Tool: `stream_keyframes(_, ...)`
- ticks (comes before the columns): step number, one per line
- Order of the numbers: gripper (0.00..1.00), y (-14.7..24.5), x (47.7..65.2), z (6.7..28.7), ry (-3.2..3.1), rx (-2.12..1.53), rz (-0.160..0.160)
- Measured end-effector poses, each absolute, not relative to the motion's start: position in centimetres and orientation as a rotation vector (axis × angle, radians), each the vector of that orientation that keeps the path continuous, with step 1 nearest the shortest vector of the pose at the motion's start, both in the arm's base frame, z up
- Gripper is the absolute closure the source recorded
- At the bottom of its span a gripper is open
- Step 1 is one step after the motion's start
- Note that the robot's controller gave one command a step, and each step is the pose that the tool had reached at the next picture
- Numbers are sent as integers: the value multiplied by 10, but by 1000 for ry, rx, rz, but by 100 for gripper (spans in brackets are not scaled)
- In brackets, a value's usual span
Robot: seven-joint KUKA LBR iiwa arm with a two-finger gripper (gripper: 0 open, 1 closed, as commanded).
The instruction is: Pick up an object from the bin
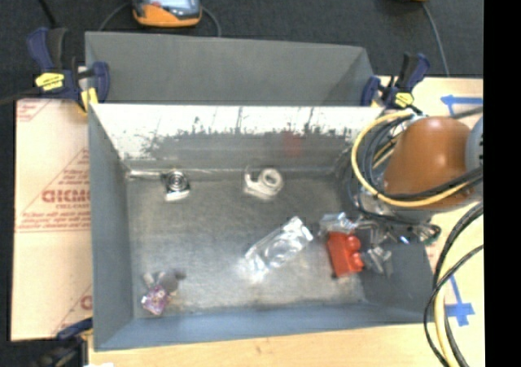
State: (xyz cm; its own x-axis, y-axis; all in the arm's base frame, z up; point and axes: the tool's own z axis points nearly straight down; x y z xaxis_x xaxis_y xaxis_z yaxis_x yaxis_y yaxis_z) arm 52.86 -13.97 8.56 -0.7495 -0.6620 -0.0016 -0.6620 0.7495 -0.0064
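Note:
My gripper [368,235] is low at the bin's right side, under the arm's orange cover. A red blocky thing [344,255] lies right against it on the bin floor, at its lower left. A crumpled clear plastic wrapper [277,248] lies just left of the red thing, near the middle of the floor.
By the back wall lie a small white roll-like piece [263,182] and a small shiny metal part [175,185]. A purple and pink crumpled thing [156,297] sits in the front left corner. The arm's cables loop over the bin's right wall.

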Motion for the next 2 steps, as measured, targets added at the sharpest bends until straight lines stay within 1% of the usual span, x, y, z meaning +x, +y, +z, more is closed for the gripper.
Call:
stream_keyframes(1, 100, -134, 530, 86, 2926, -1119, -1)
stream_keyframes(2, 100, -122, 493, 200, 2928, -1119, -8)
